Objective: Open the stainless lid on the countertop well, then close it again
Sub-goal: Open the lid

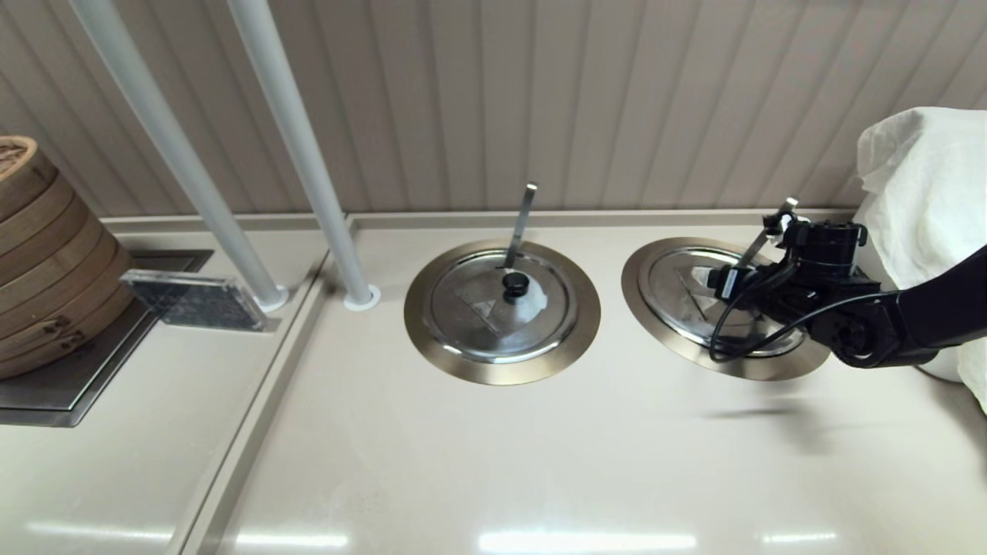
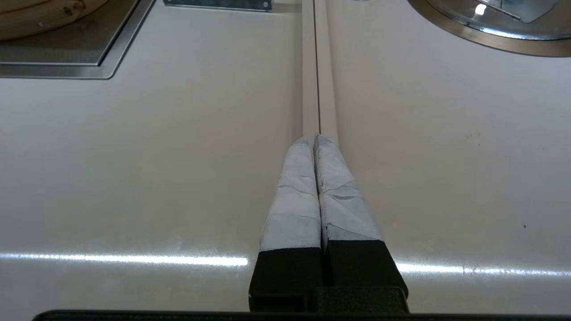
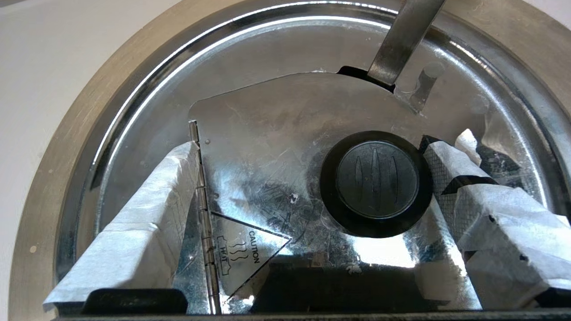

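- The lid (image 3: pixel 276 147) lies flat and closed in its well (image 1: pixel 725 308), the right-hand of two ringed holes in the counter (image 1: pixel 493 462). I judge that the opening has not begun, so both the lifting and the closing are left.
- My right claw (image 3: pixel 312 187) hangs over this lid with its fingers (image 3: pixel 134 223) spread wide apart and nothing between them gripped.
- The black knob (image 3: pixel 376 183) sits between my fingers but off centre: it is just beside one padded finger and well apart from the other, which hovers near the hinge (image 3: pixel 203 214) of the folding flap. Whether the near finger touches the knob, I cannot tell.
- A slanted flat steel handle (image 3: pixel 401 40) pokes up through a notch at the flap's edge, beyond the knob; I judge it could get in the way as the flap lifts.
- Next, as I see it, I need to centre on the knob, close on it and lift the flap about its hinge.
- My left claw (image 2: pixel 316 147) is parked over bare counter, fingers pressed together and holding nothing, well away from the other lid (image 1: pixel 501 304).
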{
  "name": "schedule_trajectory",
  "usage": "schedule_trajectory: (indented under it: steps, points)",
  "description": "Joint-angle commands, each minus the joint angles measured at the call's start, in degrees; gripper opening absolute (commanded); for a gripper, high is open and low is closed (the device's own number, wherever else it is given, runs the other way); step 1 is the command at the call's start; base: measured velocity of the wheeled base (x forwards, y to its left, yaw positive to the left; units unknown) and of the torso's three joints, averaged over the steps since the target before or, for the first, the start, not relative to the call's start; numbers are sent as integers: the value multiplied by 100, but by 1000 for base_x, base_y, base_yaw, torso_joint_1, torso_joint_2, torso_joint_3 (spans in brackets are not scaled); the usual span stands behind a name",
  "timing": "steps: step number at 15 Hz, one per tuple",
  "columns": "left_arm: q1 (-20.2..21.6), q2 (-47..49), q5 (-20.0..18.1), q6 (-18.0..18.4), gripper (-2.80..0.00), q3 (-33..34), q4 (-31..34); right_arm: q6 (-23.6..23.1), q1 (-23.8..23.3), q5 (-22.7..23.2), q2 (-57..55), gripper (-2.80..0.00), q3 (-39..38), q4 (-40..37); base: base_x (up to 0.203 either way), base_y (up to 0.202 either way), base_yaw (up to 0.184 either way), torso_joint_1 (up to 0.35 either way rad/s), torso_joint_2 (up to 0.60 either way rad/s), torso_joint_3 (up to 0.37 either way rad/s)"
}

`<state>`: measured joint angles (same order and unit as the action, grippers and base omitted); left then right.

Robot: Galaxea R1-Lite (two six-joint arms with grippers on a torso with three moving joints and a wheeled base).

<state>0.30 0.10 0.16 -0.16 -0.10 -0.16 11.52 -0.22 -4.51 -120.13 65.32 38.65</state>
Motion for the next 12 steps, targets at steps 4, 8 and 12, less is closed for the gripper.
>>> schedule_trajectory:
  steps: [4, 8, 12]
  points:
    - [5, -1, 2, -2, -280, 1, -2, -1, 4, -10, -186, 0, 3, 234, 0, 0, 0, 0, 0, 0]
    - [5, -1, 2, -2, -280, 1, -2, -65, -1, 2, -317, 0, -220, 1024, 0, 0, 0, 0, 0, 0]
    - [5, -1, 2, -2, -280, 1, -2, -352, -40, -15, -661, 0, -379, 1962, 0, 0, 0, 0, 0, 0]
